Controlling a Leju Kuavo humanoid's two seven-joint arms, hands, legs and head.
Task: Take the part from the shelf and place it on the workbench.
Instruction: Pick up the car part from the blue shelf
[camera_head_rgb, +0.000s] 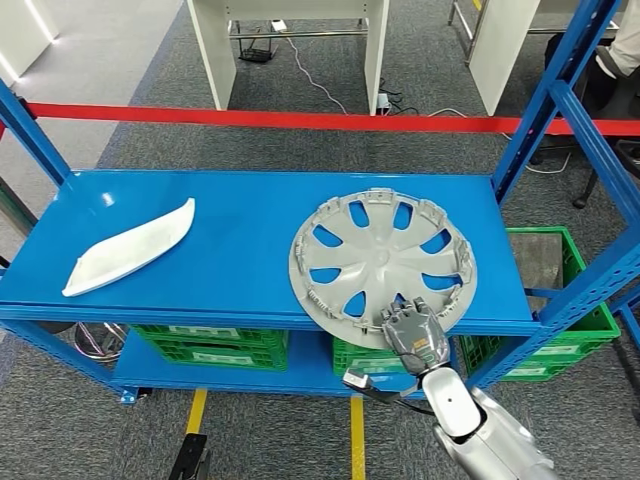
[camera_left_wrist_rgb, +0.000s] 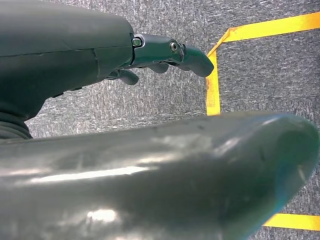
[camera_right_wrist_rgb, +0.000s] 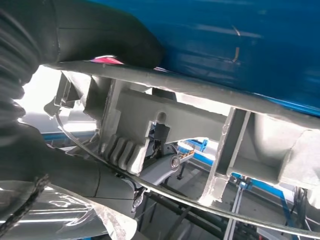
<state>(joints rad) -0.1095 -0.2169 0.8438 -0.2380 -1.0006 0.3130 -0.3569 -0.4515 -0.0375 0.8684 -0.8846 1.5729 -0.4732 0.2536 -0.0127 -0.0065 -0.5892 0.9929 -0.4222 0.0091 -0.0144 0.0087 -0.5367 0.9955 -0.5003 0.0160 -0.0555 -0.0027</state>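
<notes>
A grey wheel cover (camera_head_rgb: 381, 262) lies flat on the right half of the blue shelf (camera_head_rgb: 241, 230), its front rim overhanging the shelf's edge. My right hand (camera_head_rgb: 413, 335) grips that front rim. In the right wrist view the fingers lie over the wheel cover's rim (camera_right_wrist_rgb: 170, 115) and the thumb reaches under it. A white curved trim part (camera_head_rgb: 132, 248) lies on the left of the shelf, untouched. My left hand (camera_left_wrist_rgb: 113, 55) hangs over grey carpet with its fingers stretched out and holds nothing.
Green crates (camera_head_rgb: 211, 345) sit on the lower shelf, and another green crate (camera_head_rgb: 562, 300) stands to the right. Blue uprights (camera_head_rgb: 543, 110) frame the shelf's right end. A red tape barrier (camera_head_rgb: 302, 120) runs behind. Yellow lines (camera_head_rgb: 357, 430) mark the floor in front.
</notes>
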